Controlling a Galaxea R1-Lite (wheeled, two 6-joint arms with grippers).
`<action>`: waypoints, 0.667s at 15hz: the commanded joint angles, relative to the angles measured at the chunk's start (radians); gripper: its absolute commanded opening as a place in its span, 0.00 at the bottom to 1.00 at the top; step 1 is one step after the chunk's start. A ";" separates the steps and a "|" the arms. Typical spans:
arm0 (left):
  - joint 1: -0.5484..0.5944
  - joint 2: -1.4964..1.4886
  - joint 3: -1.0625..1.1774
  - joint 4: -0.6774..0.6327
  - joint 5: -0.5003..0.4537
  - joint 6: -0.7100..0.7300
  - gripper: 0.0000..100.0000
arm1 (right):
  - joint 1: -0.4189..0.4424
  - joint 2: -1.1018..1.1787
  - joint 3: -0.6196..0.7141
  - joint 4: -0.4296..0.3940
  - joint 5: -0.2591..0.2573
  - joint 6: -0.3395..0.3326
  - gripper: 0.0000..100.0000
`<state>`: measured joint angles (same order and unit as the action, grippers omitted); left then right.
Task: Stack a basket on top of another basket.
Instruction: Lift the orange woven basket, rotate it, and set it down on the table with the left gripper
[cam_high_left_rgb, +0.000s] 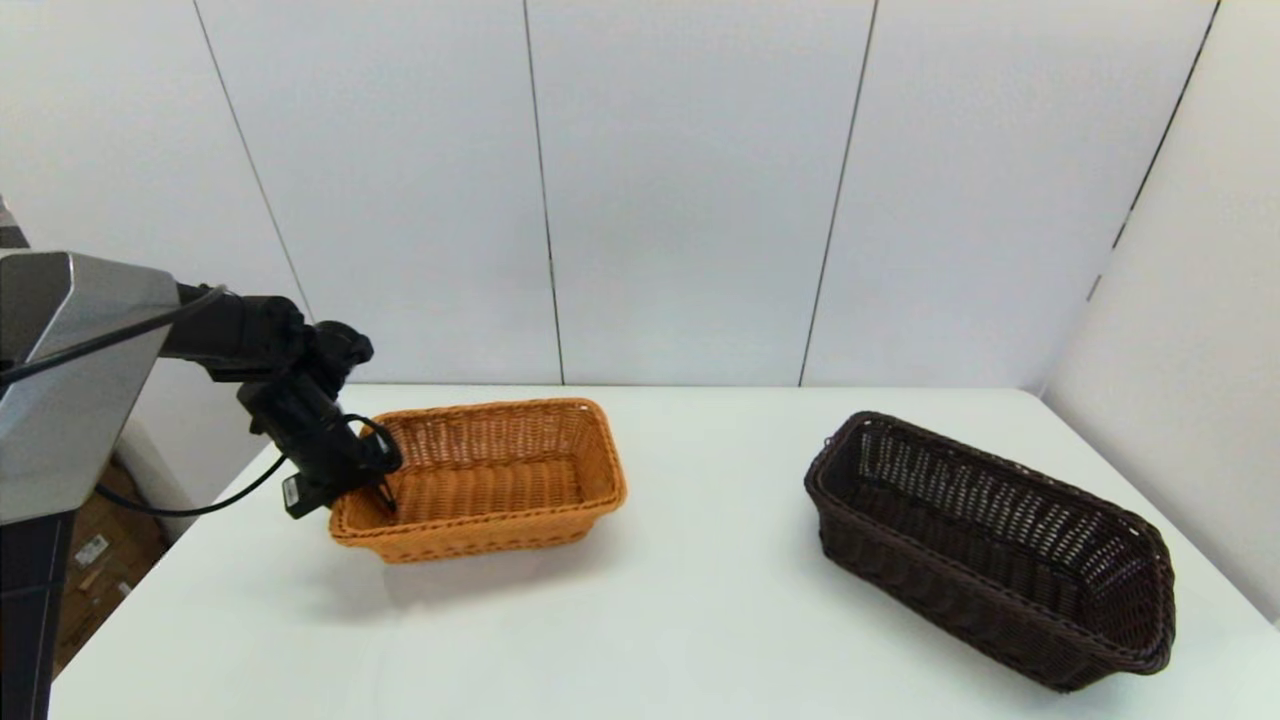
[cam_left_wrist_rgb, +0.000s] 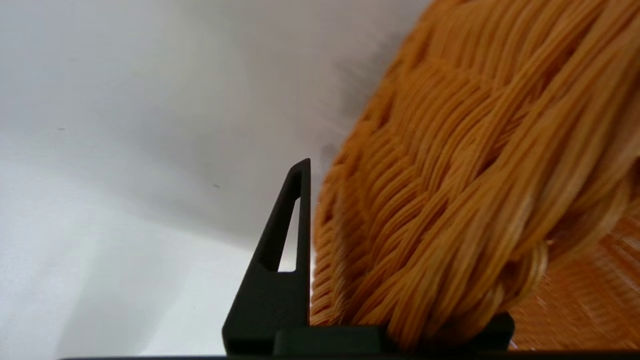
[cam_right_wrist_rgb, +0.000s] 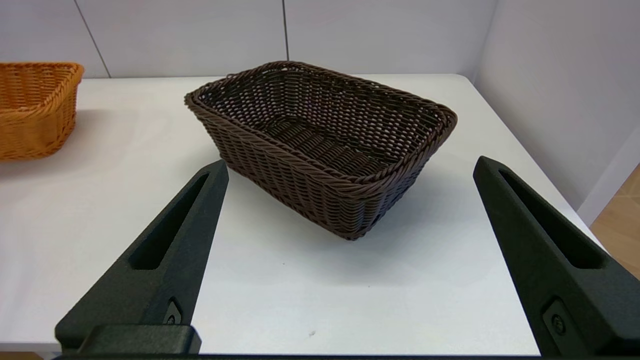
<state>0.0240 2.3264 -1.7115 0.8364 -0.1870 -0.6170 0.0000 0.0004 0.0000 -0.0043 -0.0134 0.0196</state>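
Observation:
The orange basket (cam_high_left_rgb: 490, 480) stands left of centre on the white table (cam_high_left_rgb: 700, 620). My left gripper (cam_high_left_rgb: 385, 498) is shut on its left-end braided rim, one finger inside the basket. In the left wrist view the rim (cam_left_wrist_rgb: 450, 175) fills the space beside the one visible finger (cam_left_wrist_rgb: 280, 280); the other finger is hidden behind the weave. The dark brown basket (cam_high_left_rgb: 990, 540) sits at the right, angled, with nothing touching it. My right gripper (cam_right_wrist_rgb: 351, 162) hangs open a little before the dark basket (cam_right_wrist_rgb: 325, 145). The orange basket (cam_right_wrist_rgb: 35, 105) shows far off in that view.
White wall panels close the back and right side of the table. A wide bare stretch of table (cam_high_left_rgb: 710, 480) lies between the two baskets. The table's left edge is near the left arm, with cardboard on the floor (cam_high_left_rgb: 100, 560) below.

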 joint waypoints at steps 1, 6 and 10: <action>-0.012 -0.074 -0.004 0.003 -0.117 0.045 0.00 | 0.000 -0.002 0.000 0.000 0.000 0.000 1.00; -0.116 -0.088 -0.014 0.001 -0.161 0.102 0.00 | 0.000 -0.002 0.000 0.000 0.000 0.000 1.00; -0.269 -0.074 -0.048 -0.010 -0.172 -0.024 0.00 | 0.000 -0.002 -0.002 0.000 0.000 0.000 1.00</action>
<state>-0.1947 2.2457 -1.7381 0.8294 -0.3545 -0.5806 -0.0004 0.0004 0.0000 -0.0038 -0.0134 0.0200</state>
